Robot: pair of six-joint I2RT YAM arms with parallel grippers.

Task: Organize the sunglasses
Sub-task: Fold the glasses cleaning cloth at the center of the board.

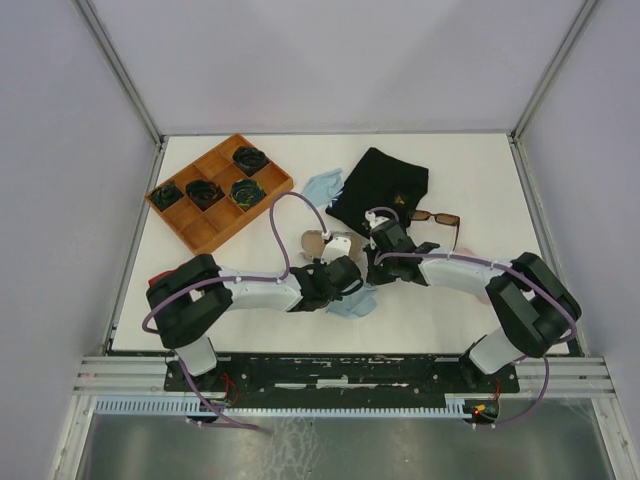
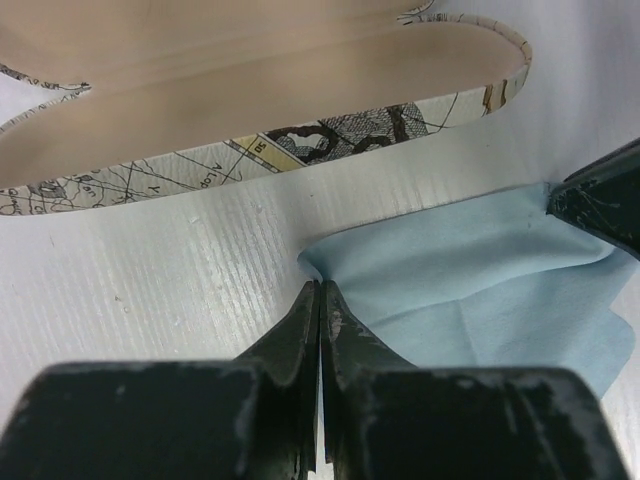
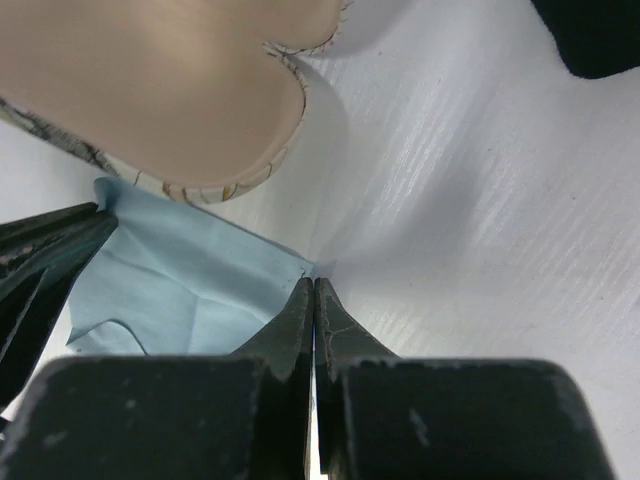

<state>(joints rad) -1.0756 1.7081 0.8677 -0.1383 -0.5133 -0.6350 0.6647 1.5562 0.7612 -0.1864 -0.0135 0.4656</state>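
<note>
A wooden tray (image 1: 219, 192) was set at the far left of the counter (image 1: 480, 180), divided into compts. Four compts each held a dark coiled item (image 1: 248, 158); what kind could not be told. A glasses case (image 1: 322, 243) lay open near the middle, map-print outside, w/ its beige lining turned up to view.

The sunglasses (image 1: 435, 217), brown-tinted lenses w/ thin dark arms, were seen lying on the counter outside any container. They lay just right of a black cloth (image 1: 380, 182) and beyond the right wrist.

A light blue cloth (image 2: 470, 270) was spread flat on the counter just in front of the case. The left fingers (image 2: 310, 320) were pressed together on one corner of it. The right fingers (image 3: 305, 310) were closed tight on another corner, approx opposite. Both pairs were low at the surface, near each other.

A second blue cloth (image 1: 322, 185) lay crumpled btwn the tray and the black cloth.

The counter was white. It was enclosed by pale walls (image 1: 330, 60) on three sides, w/ metal posts (image 1: 120, 70) at the far corners and a metal rail (image 1: 120, 375) along the near edge.
</note>
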